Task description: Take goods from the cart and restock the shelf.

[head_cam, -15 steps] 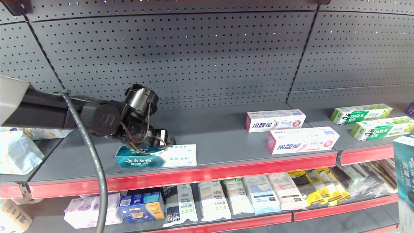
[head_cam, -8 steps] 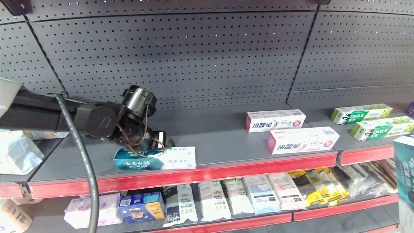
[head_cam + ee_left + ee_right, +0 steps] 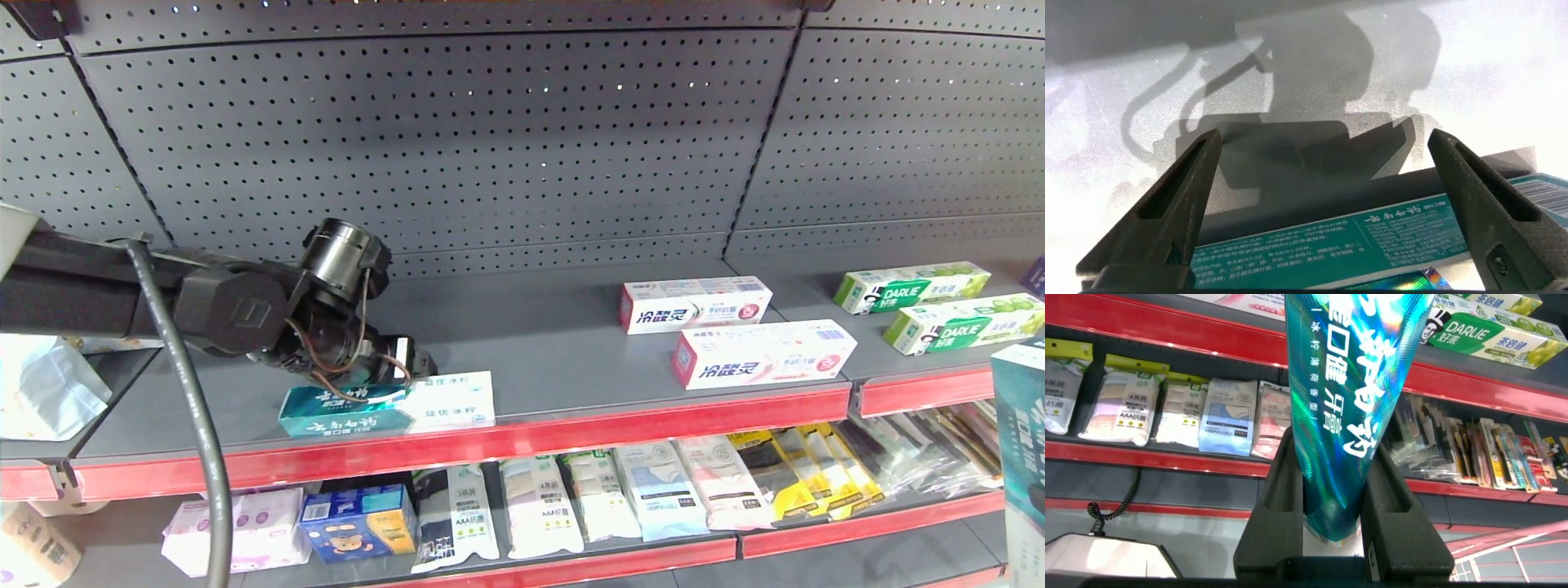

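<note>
A teal and white toothpaste box (image 3: 384, 404) lies near the front edge of the grey shelf (image 3: 555, 343), left of centre. My left gripper (image 3: 402, 361) hovers just above and behind it, open. In the left wrist view its two fingers (image 3: 1167, 212) are spread wide, with the box (image 3: 1372, 245) lying on the shelf between and below them. My right gripper (image 3: 1335, 469) is shut on a second teal toothpaste box (image 3: 1360, 384), held upright. That box (image 3: 1020, 441) shows at the right edge of the head view.
Two white and pink toothpaste boxes (image 3: 763, 353) and two green ones (image 3: 963, 321) lie further right on the shelf. The red shelf lip (image 3: 571, 429) runs along the front. Packets (image 3: 539, 506) fill the lower shelf. Soft packs (image 3: 41, 384) sit at the far left.
My left arm has drawn back to the left and a little lower. The box's teal end has shifted left and nearer the shelf front, showing more of its top face.
</note>
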Available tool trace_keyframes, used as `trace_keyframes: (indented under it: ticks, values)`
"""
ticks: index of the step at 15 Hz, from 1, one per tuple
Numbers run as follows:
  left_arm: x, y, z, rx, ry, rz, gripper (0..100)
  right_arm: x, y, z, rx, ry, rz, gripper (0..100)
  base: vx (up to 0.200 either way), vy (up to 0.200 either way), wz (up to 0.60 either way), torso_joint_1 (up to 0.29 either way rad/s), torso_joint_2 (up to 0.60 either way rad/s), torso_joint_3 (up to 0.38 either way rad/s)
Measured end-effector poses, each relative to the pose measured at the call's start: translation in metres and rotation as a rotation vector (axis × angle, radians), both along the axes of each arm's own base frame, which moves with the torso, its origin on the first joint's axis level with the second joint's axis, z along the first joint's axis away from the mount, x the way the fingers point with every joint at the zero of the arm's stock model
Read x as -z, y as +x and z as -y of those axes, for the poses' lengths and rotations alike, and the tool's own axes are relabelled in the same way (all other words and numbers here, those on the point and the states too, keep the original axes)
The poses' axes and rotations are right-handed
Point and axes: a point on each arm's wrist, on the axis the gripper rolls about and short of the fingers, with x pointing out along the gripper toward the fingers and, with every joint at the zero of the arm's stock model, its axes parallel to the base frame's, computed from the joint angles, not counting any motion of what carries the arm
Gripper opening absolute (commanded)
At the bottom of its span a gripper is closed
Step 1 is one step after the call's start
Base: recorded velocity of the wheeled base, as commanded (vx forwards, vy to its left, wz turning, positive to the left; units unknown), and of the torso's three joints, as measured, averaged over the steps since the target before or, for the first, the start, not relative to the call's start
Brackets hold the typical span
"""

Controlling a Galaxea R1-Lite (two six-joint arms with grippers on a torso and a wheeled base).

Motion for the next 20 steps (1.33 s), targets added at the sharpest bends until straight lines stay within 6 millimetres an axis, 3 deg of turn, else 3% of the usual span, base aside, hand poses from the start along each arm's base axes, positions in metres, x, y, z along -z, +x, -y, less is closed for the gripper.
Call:
trace_keyframes:
  ticks: [20]
  values:
    - [0.0015, 0.0022, 0.0039, 0.052, -0.065, -0.005, 100, 0.0, -0.0017, 0.0, -0.001, -0.003, 0.008, 0, 0.0, 0.0, 0.0, 0.0, 0.0, 0.0]
